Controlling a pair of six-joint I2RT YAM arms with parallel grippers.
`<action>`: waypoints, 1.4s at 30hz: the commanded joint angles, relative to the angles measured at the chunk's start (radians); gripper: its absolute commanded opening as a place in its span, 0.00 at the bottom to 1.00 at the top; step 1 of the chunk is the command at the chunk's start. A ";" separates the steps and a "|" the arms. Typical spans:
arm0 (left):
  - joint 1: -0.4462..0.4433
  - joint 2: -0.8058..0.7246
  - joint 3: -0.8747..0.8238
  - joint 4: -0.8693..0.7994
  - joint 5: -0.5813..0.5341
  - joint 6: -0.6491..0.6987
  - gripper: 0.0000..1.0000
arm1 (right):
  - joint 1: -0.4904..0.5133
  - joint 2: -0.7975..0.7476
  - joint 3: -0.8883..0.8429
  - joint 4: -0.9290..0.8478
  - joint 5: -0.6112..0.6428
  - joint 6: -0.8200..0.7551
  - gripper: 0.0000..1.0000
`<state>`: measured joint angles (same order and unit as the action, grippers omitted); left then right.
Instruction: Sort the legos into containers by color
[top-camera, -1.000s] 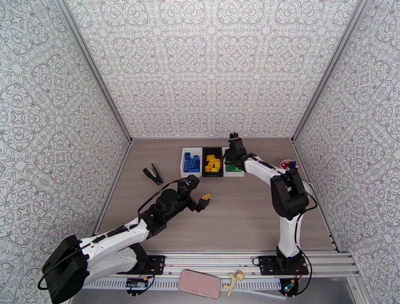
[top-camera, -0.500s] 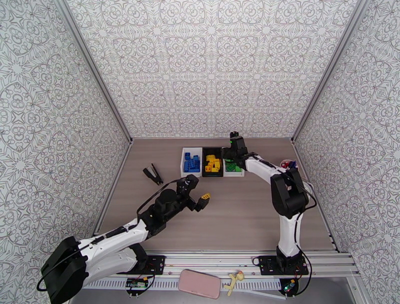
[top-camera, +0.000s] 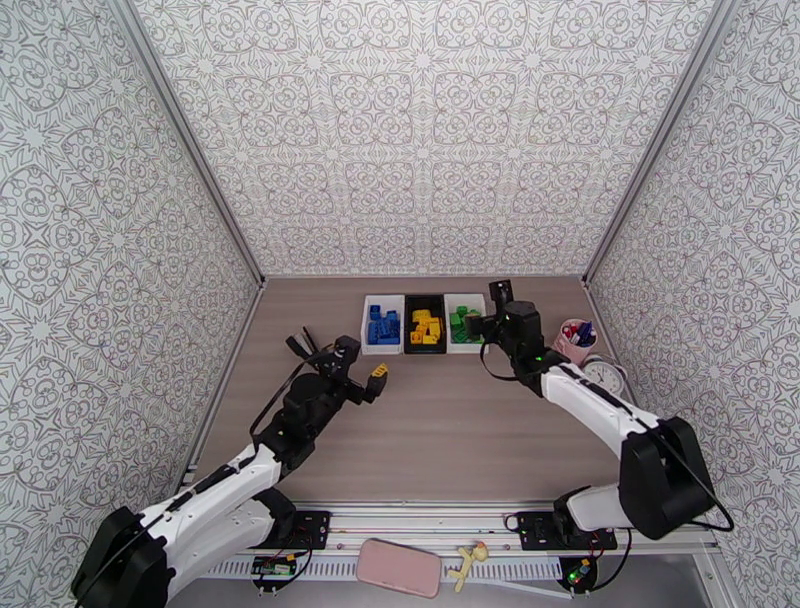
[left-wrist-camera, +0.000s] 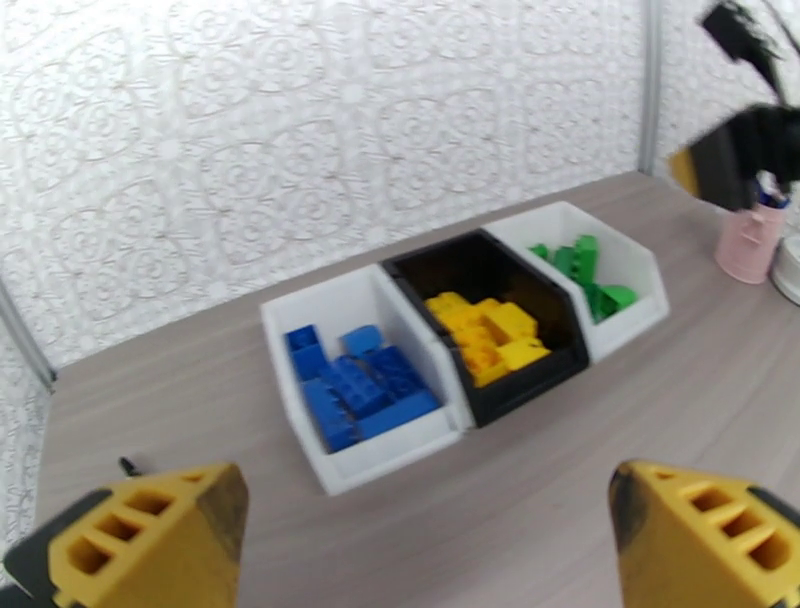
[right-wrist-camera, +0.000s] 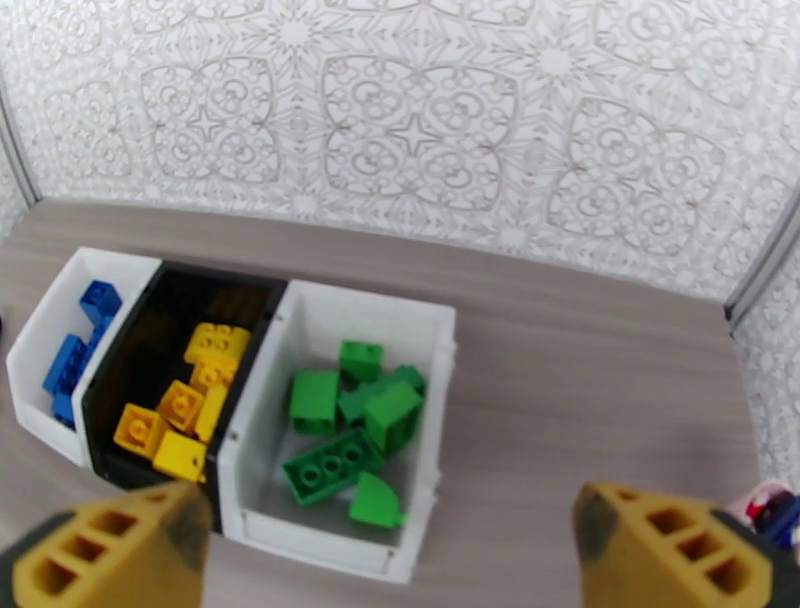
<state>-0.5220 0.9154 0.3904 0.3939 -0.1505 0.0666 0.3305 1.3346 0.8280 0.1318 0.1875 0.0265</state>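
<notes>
Three joined containers stand in a row at the back of the table. The left white bin holds the blue legos. In the middle black bin lie the yellow legos. The green legos fill the right white bin. My left gripper hangs open and empty in front of the bins. Just right of the green bin, my right gripper is open with nothing in it.
A black clip-like tool lies left of the bins. A pink pen cup and a round white object stand at the right wall. A pink phone rests on the front rail. Patterned walls close in three sides.
My right gripper has opened and drawn back from over the green bin toward the right and near side. My left gripper has shifted left and a little toward the bins.
</notes>
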 joint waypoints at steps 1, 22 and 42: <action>0.071 -0.034 -0.042 -0.002 -0.070 0.049 1.00 | -0.059 -0.107 -0.115 0.069 0.044 -0.061 1.00; 0.496 0.310 -0.136 0.397 0.121 -0.008 1.00 | -0.273 0.133 -0.434 0.675 -0.032 -0.009 0.99; 0.609 0.613 0.015 0.416 0.170 -0.078 1.00 | -0.295 0.178 -0.430 0.700 -0.082 -0.004 0.99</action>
<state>0.0715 1.5280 0.3824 0.8341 -0.0040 0.0242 0.0437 1.5112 0.3885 0.8154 0.1211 0.0059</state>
